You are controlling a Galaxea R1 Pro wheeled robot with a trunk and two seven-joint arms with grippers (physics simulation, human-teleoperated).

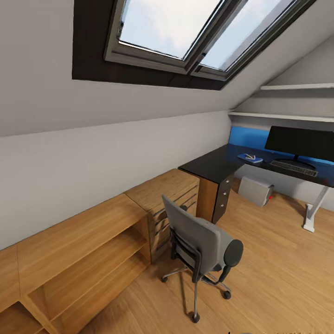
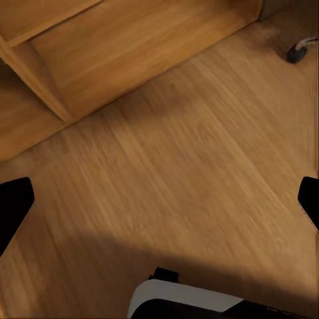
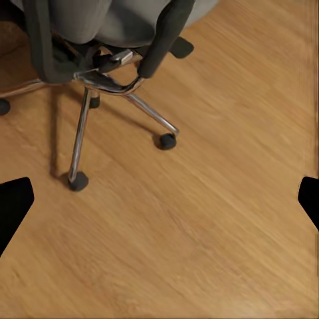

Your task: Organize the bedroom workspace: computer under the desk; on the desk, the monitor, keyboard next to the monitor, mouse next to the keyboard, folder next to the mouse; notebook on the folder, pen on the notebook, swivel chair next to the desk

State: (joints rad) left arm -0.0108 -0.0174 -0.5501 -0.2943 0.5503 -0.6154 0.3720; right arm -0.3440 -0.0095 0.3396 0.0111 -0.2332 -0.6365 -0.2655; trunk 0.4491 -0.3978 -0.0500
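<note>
Wood floor [image 2: 173,166], left end effector [image 2: 159,203] spread, empty

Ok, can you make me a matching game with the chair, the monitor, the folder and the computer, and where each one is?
Things:
1. chair
2. monitor
3. folder
4. computer

Places:
A. on the floor under the desk
B. standing at the back of the desk
C. on the floor in front of the drawers
D. lying flat on the desk

Pairs: 1-C, 2-B, 3-D, 4-A
</note>
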